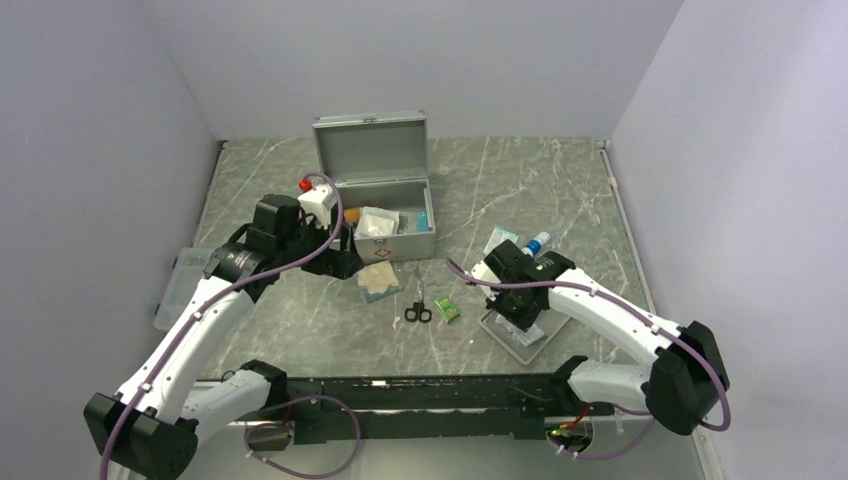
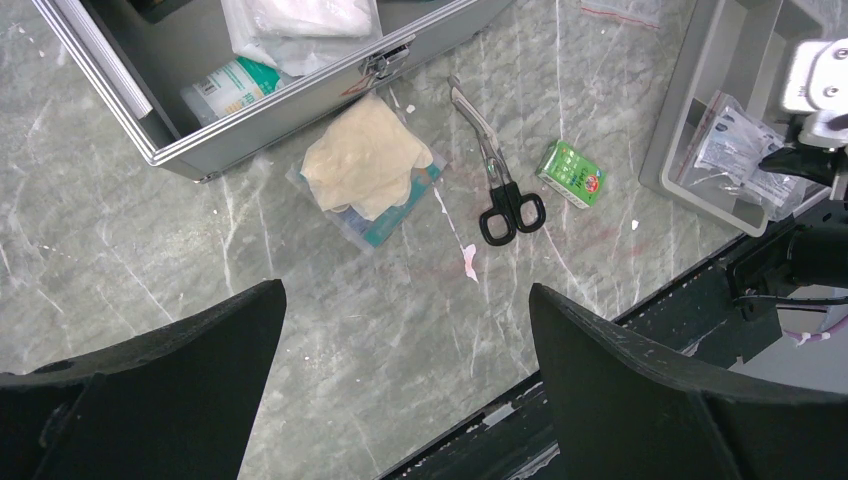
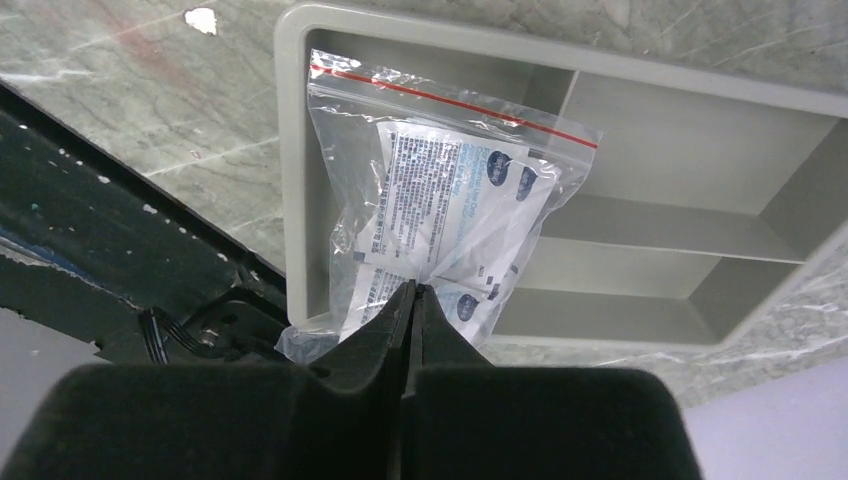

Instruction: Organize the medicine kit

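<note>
Silver-grey metal marks the medicine kit [image 1: 375,190] in the top view. It stands at the back middle of the marble table [image 1: 560,190] with its lid raised upright. The left arm reaches forward from its base and bends inward, bringing the left gripper [image 1: 345,263] just beside the kit's front left corner. The right arm is folded back on itself, and the right gripper [image 1: 520,312] points down over the grey tray [image 1: 535,342] at the near right. Scissors [image 1: 417,308] and a small green box [image 1: 447,310] lie between the two grippers. A packet of gloves [image 1: 380,282] lies just in front of the kit. A clear plastic box [image 1: 178,290] sits at the far left edge.

From the left wrist, the camera looks down on bare marble. Both black fingers [image 2: 180,390] are spread wide apart, with nothing between them and nothing touched. The kit's open front corner fills the upper left, with packets lying inside it. The gloves packet, scissors and green box lie in a row to its right.

From the right wrist, the fingers are pressed tightly together, pinching the middle of a zip bag [image 3: 450,190] of white sachets. The bag lies in the tray's long end compartment, and its near end hangs over the rim.
</note>
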You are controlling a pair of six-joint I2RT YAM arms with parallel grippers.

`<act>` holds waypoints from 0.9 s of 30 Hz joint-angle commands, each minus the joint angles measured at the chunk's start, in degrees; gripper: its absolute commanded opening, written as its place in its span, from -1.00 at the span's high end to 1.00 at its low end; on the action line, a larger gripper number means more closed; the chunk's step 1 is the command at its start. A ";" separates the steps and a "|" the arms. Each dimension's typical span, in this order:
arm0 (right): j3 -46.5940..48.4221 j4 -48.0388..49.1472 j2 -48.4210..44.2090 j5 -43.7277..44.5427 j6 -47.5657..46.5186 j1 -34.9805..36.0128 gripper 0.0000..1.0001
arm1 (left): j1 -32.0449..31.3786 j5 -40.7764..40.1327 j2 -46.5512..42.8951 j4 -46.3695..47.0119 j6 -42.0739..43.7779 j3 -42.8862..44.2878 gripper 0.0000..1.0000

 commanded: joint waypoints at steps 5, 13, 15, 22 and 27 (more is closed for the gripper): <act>0.46 0.74 5.61 1.50 1.06 1.27 1.00 | -0.30 0.74 -0.70 0.89 -0.04 -0.02 -0.99; 3.15 0.09 9.19 0.10 1.26 1.75 1.00 | -0.28 0.92 -0.88 0.85 -0.06 0.04 -0.99; 3.99 -0.31 10.06 -0.46 0.85 1.95 1.00 | -0.29 1.08 -1.00 0.85 -0.17 0.09 -0.99; 5.47 -1.29 9.75 -3.08 -0.55 2.12 1.00 | -0.30 1.10 -1.15 0.86 -0.15 0.02 -0.99; 5.22 -1.19 12.70 -3.08 -0.46 3.37 1.00 | -0.30 1.04 -1.27 0.85 -0.18 0.03 -0.99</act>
